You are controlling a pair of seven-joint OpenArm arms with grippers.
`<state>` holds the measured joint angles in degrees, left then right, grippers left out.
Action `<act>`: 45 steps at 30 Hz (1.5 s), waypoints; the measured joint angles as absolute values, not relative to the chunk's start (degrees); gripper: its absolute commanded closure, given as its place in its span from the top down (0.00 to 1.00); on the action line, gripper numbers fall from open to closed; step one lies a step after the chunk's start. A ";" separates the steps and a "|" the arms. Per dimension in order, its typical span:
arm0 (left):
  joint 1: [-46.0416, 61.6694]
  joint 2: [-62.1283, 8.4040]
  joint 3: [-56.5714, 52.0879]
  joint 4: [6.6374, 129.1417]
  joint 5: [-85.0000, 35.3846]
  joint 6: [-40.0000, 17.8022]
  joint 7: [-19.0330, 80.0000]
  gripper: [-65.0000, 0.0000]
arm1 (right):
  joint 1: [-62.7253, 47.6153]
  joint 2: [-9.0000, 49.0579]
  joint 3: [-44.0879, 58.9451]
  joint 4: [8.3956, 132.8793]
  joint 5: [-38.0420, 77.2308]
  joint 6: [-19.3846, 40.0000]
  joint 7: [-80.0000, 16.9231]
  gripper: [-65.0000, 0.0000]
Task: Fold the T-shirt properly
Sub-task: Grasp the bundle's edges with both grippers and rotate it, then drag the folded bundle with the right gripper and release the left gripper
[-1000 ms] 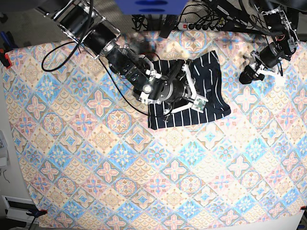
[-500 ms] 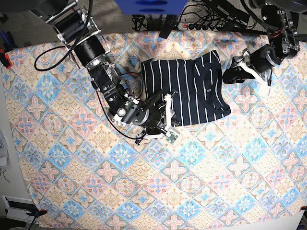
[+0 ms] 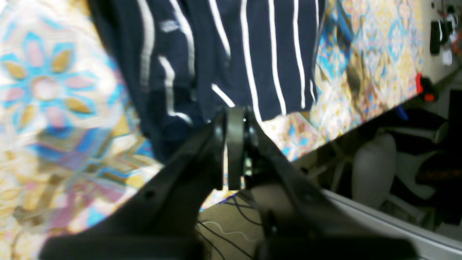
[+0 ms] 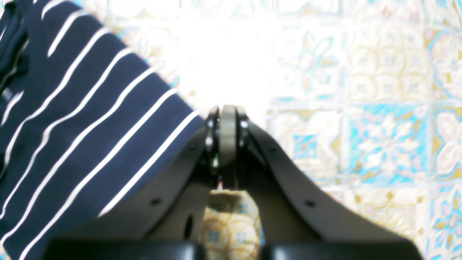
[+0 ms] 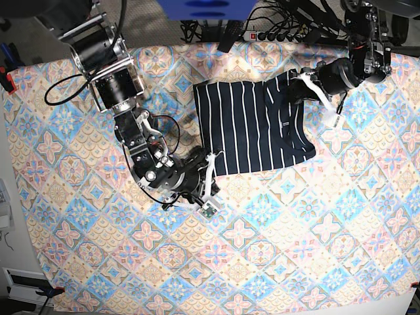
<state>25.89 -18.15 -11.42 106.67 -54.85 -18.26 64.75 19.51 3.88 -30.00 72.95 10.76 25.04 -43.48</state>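
Since a second ago my right arm has swung off the shirt and down to the bare cloth beside its lower left corner, and my left arm has come in from the far right to the shirt's top right edge. The pastel tablecloth covers the whole table. The T-shirt lies on it toward the back, right of centre, already folded to a rough rectangle, with a looser flap and the label on its right part.

What worries me most is that right-hand flap: it sits rumpled and skewed, and if I grip only its top layer the fold beneath may slide and open. A jaw dragged across the fabric could also bunch the tablecloth under it and shift the whole shirt. The left arm works close to the table's back edge, so a careless sweep might push cloth toward the cables there.

The right gripper is fully closed, jaws pressed together with nothing between them, just beside the shirt's corner and apart from it. The left gripper is likewise shut tight. In the wrist view its tip stands in front of the shirt's hem; the picture is blurred, so I can't be sure whether it touches the fabric, though I see no cloth pinched in it.
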 measured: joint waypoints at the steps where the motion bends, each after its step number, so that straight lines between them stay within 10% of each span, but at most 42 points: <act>1: 25.89 -18.11 -10.66 106.67 -54.81 -18.20 64.88 0.00 | 20.16 3.88 -30.00 71.59 10.61 25.04 -43.00 0.00; 22: 18.98 -15.07 -7.73 94.41 -32.69 -17.89 64.42 0.00 | 25.71 0.30 -39.97 47.11 10.72 24.91 -36.07 0.00; 45: -6.76 -9.30 -7.73 74.54 -27.35 -17.96 57.74 0.00 | -0.27 20.80 -33.17 95.92 10.83 25.26 -47.86 0.00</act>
